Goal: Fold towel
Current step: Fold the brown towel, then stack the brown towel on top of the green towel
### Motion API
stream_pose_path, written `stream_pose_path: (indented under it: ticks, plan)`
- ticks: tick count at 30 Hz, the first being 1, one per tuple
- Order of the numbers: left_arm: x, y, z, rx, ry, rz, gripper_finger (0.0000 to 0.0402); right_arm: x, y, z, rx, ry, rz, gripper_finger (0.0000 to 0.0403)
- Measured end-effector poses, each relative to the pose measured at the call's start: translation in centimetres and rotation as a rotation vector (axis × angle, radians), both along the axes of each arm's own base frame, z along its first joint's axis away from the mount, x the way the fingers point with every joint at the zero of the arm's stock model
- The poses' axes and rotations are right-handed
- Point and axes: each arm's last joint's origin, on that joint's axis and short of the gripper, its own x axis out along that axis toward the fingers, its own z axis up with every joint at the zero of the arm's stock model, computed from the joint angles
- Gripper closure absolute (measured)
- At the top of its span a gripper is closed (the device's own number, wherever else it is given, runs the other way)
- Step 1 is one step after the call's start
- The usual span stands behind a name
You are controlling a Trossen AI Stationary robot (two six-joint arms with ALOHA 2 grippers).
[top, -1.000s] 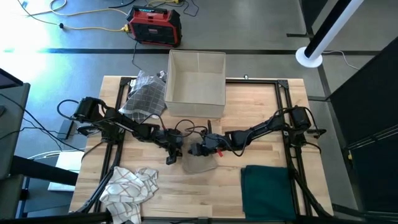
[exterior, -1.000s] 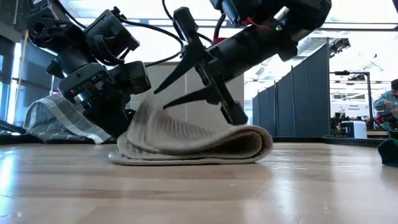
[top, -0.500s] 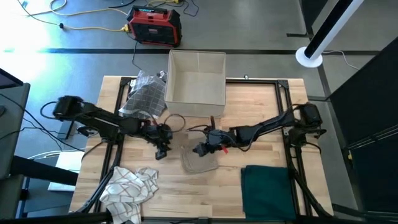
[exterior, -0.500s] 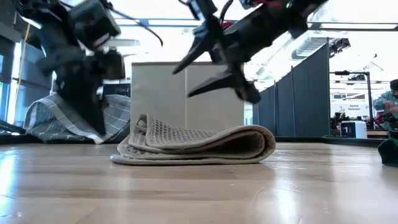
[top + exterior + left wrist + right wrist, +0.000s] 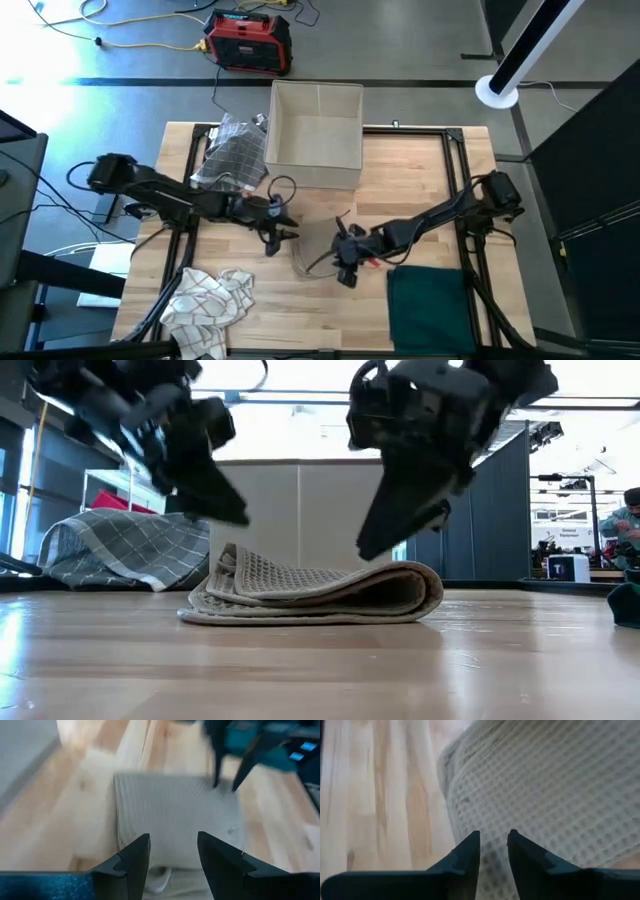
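Wooden desk [image 5: 420, 180] seen from above, left gripper [image 5: 283, 227] fingers spread and empty, left of centre, right gripper [image 5: 345, 262] fingers narrowly parted and empty, beside it, folded beige towel [image 5: 316, 258] lying flat between them at centre, open box [image 5: 317, 133] above.

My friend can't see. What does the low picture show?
A beige waffle-weave towel, folded flat, lies on the wooden table. Two dark robot grippers hang just above it, the left gripper and the right gripper, neither holding it. Behind stand a grey checked cloth and a beige box.
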Motion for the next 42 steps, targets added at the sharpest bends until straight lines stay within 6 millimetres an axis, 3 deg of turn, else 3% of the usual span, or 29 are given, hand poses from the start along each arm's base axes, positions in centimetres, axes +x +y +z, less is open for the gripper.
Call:
stream_pose_path:
  ticks: [5,10,16,20,23,26,29,33,42]
  plan:
    - [0.4,0.4,-2.3,-0.007,0.101,0.005,0.0243,-0.5,0.0,-1.6,-0.015,0.098,-0.053,0.0338]
    - [0.4,1.1,-2.1,-0.028,0.095,0.031,0.0243,-0.9,-0.5,-1.4,0.037,0.154,-0.131,0.0346]
    - [-0.5,1.6,1.2,-0.056,-0.021,0.046,0.0243,-1.5,-0.8,2.7,0.061,0.102,-0.164,0.0346]
    - [-2.1,1.5,3.4,-0.058,-0.051,0.04,0.0243,-1.6,-1.2,6.1,-0.024,0.148,-0.232,0.0346]
    - [-3.5,1.2,4.2,-0.057,-0.012,0.019,0.0243,-1.6,-1.8,8.1,-0.101,0.214,-0.367,0.0346]
    - [-4.7,0.8,4.5,-0.053,0.031,-0.002,0.0243,-1.0,-2.9,8.9,-0.027,0.249,-0.58,0.0344]
    - [-5.4,0.4,4.5,-0.035,0.076,-0.008,0.0243,0.0,-3.9,8.7,0.108,0.255,-0.696,0.0332]
    - [-5.8,0.3,4.3,-0.003,0.102,0.009,0.0243,1.1,-4.9,7.0,0.173,0.314,-0.723,0.03]
    - [-5.8,0.4,4.1,0.043,0.119,0.016,0.0243,2.7,-6.1,3.0,0.153,0.409,-0.722,0.0223]
